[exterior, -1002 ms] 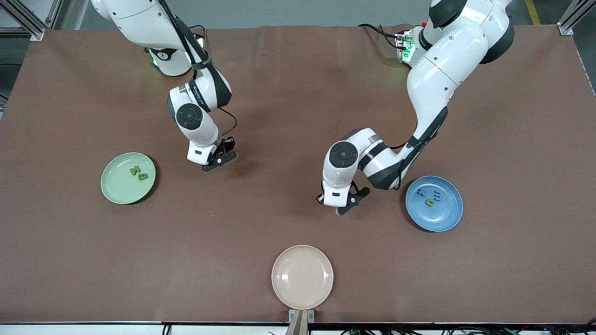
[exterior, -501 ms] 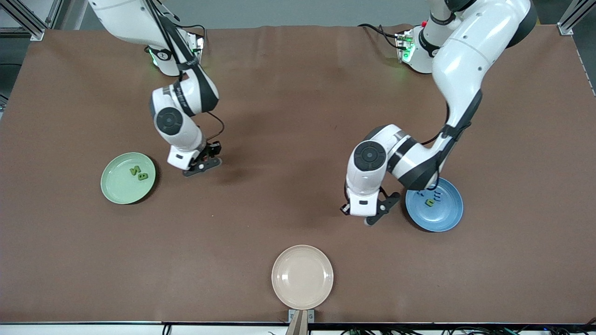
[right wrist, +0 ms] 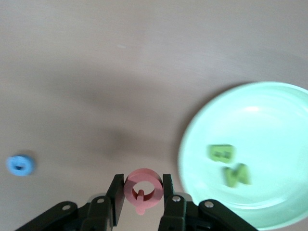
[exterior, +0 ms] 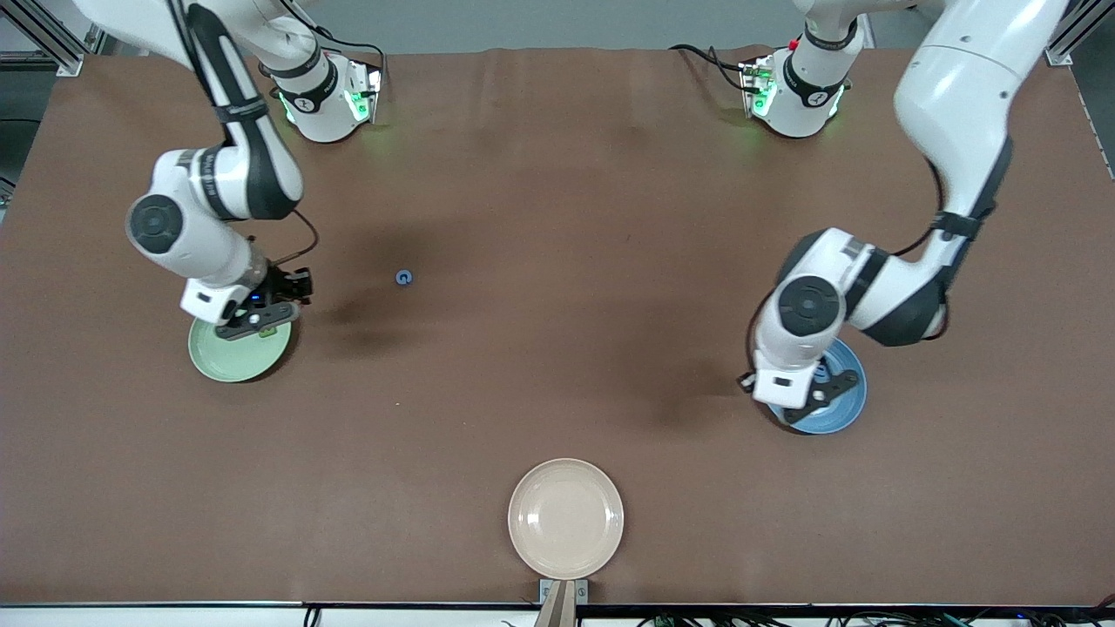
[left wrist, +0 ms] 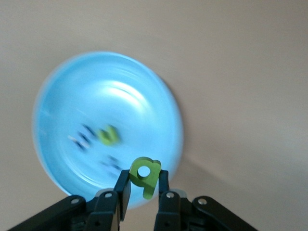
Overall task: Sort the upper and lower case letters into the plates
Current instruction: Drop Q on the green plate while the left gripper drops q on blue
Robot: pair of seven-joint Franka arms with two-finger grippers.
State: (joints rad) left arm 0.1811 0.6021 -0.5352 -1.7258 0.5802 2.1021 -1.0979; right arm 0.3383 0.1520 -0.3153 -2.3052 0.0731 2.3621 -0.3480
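The brown-covered table (exterior: 557, 218) carries three round shallow plates: a cream-beige plate (exterior: 566, 519) at the middle of the edge nearest the front camera, a pale green plate (exterior: 222, 361) toward the right arm's end, and a medium blue plate (exterior: 841, 409) toward the left arm's end. The right gripper (exterior: 254, 320) hangs over the rim of the pale green plate (right wrist: 269, 125), its fingers pinching a small red rounded letter (right wrist: 142, 188); two green letters (right wrist: 230, 163) lie in that plate, touching or nearly so. The left gripper (exterior: 814, 402) is over the blue plate (left wrist: 106, 96), clamped on a small green lower-case letter (left wrist: 144, 175). In that plate lie one green letter (left wrist: 108, 135) and what seem to be several dark blue ones (left wrist: 84, 137), too smeared to count. A tiny blue letter G (exterior: 403, 278) lies alone on the bare tabletop, about midway between the two long edges and closer to the green plate than to the blue one.
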